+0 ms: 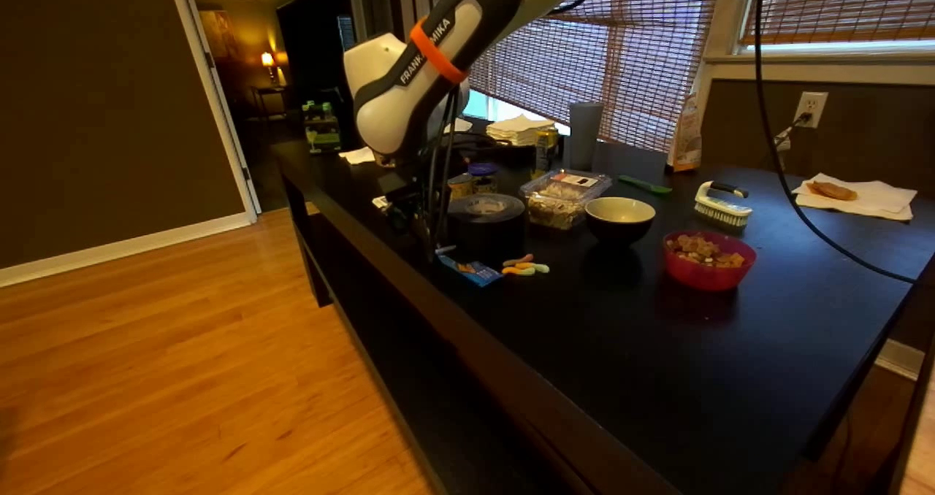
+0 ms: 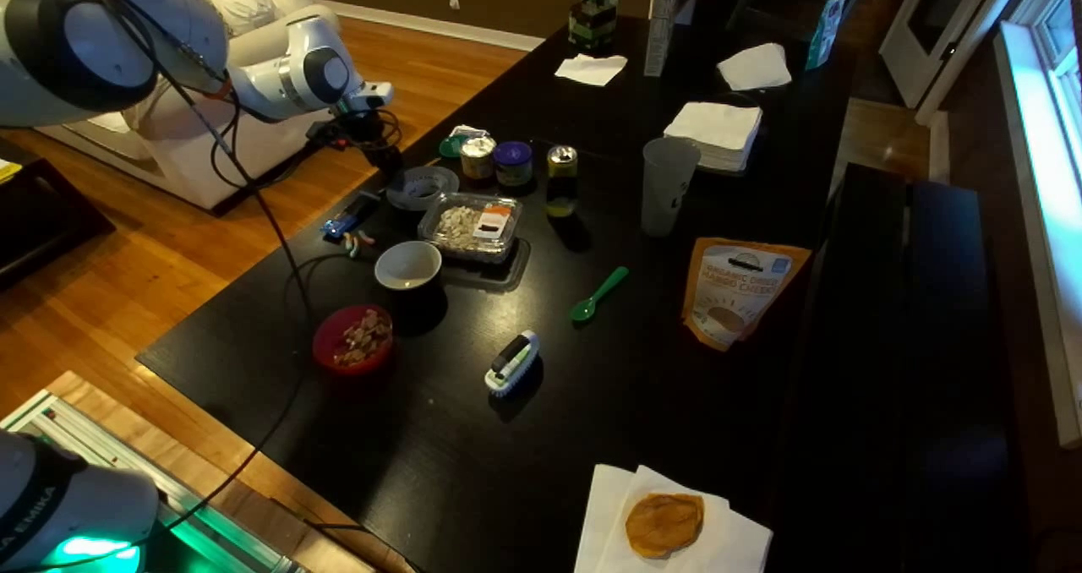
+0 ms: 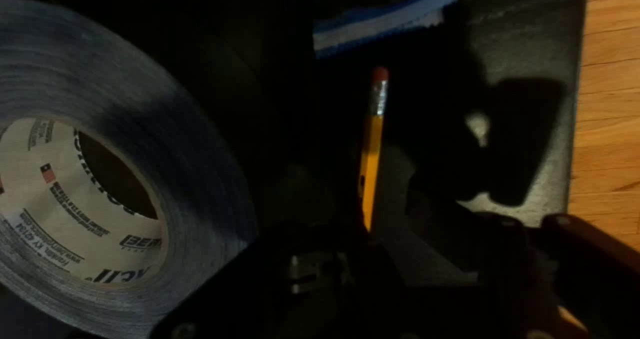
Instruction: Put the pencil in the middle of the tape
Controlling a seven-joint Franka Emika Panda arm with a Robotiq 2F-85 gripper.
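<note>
Wrist view, bottom of the frame: the gripper (image 3: 395,249) is seen as dark shapes, and it cannot be told how far apart its fingers stand or whether anything is held. Just above, the pencil (image 3: 371,159) is seen running up the frame, red end uppermost; its lower end is hidden, and whether it is lifted cannot be told. It is judged light, stiff and hardly fragile, but smooth and apt to roll or swivel, so it is best pinched across the yellow shaft, lightly, clear of the blue-and-white packet (image 3: 385,21) seen beyond the red end at the top. At the left, the tape (image 3: 200,194) is seen, judged heavy enough to stay put if brushed. Farther off, in an exterior view, a purple-lidded jar (image 1: 483,177) is seen behind it, near the centre.
</note>
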